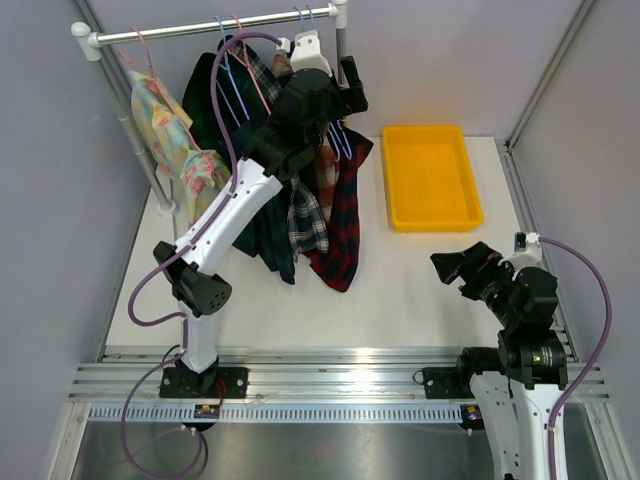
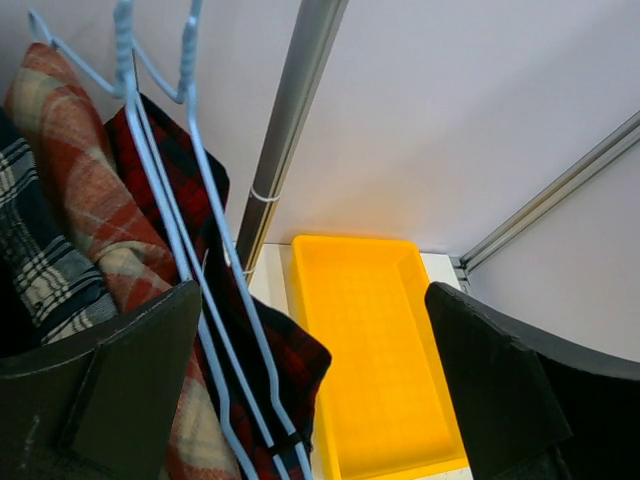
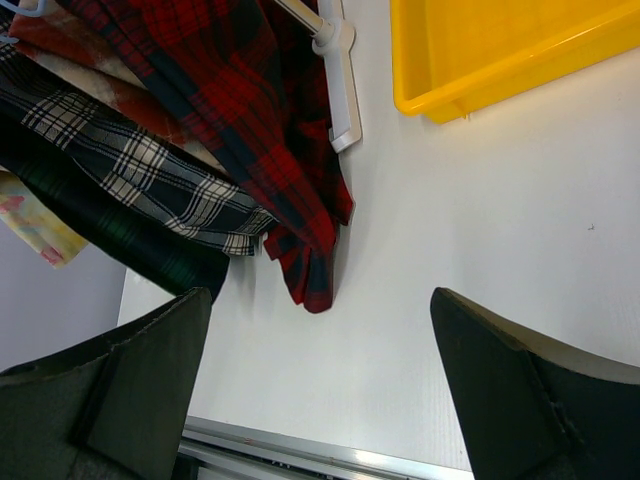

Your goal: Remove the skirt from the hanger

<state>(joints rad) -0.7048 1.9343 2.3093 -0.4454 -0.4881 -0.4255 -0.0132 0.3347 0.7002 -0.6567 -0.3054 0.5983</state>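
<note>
The left end effector sits high beside a clothes rack. Its two dark fingers are spread wide and grip nothing. In its wrist view, pale blue wire hangers run down through the gap between the fingers, close to the finger on the garment side. Whether wire and finger touch cannot be told.

Just behind those wires hangs the red plaid skirt, dark red crossed with navy, draped from the hangers and falling below the end effector. Further out on that side, a tan and red checked garment and a black and white checked garment bunch against each other.

Ahead of the end effector the grey rack post rises at a slant in the wrist view. Beyond the post, on the open side, a yellow tray lies flat.

Seen from above, the rack's rail runs away from the end effector, and a floral yellow garment hangs near its far end.

The right end effector hangs low over the white tabletop, well apart from the rack. Its fingers are wide apart with nothing between them. Ahead of it and to its left, the skirt's lower edge droops down to the tabletop. The rack's white foot lies just beside the cloth. The yellow tray sits ahead and to its right.
</note>
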